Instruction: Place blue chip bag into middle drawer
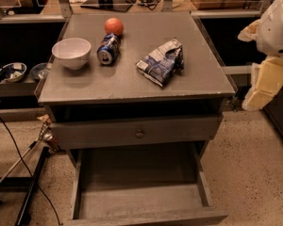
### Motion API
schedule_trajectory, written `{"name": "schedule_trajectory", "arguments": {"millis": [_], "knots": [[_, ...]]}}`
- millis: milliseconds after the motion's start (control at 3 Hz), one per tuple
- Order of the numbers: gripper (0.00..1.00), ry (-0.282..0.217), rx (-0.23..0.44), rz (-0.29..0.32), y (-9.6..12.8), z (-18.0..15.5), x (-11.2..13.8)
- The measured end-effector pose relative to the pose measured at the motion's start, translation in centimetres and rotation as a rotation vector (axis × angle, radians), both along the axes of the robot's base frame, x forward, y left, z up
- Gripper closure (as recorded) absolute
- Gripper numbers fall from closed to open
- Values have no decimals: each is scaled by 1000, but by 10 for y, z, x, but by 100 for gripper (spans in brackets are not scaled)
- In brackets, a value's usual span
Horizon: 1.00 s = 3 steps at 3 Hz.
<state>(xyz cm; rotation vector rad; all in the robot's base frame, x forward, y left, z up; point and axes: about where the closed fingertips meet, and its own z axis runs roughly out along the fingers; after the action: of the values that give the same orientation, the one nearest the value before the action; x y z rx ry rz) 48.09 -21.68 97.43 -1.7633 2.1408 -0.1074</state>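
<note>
The blue chip bag (161, 62) lies crumpled on the cabinet top (132, 86), right of centre and well back from the near edge. Its long axis runs on a diagonal from the near-left corner up to the far-right one. The gripper (257, 95) hangs out past the right edge of the top, beside the cabinet and nearer than the bag, touching nothing. It carries nothing, and it is spread wide open. So the bag lies to the left of the gripper and farther back, and the coming move turns on that: a reach leftward and away over the right edge. It would likely meet the bag's far-right end first unless the wrist turns to close across the narrow width. The soda can (108, 48), the white bowl (71, 52) and the orange ball (113, 26) all sit left of the bag — beyond it from the gripper's side, so probably out of the way. The middle drawer (137, 201) stands pulled out below, its floor bare, under the closed front with the knob (139, 133) — near and low from the bag.
</note>
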Motion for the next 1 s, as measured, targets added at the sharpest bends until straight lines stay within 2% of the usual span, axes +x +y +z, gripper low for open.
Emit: {"name": "schedule_trajectory", "arguments": {"millis": [333,667,1000], "knots": [[0,0,1,0,0,0,1],[0,-6,30,17,0,-1,2],[0,-39,118,101,-1,-2,29]]}}
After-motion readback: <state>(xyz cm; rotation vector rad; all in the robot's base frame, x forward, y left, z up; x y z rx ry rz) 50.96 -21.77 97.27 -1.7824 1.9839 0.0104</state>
